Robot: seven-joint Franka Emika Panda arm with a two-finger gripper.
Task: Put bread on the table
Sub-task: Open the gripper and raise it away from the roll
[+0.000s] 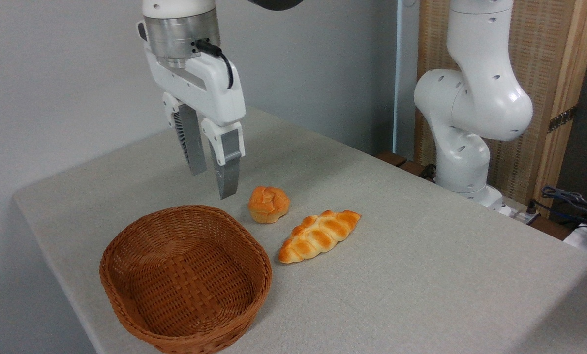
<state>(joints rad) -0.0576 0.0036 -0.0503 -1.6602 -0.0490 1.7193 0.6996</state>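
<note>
You get a bright, even, soft light with no glare. The beige-grey cloth-covered bench [421, 275] carries faint shadows beneath the golden braided loaf [319, 236] and the brown woven wicker basket [185, 278], and a broad darker one across its lower right corner. Focus is sharp throughout, and edges look straight, without visible distortion.

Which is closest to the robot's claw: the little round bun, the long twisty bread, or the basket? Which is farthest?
From the gripper:
1. Round bun, just to its right; the basket rim below looks about as close, too close to call.
2. Braided bread, farthest, lying right of the bun.
</note>
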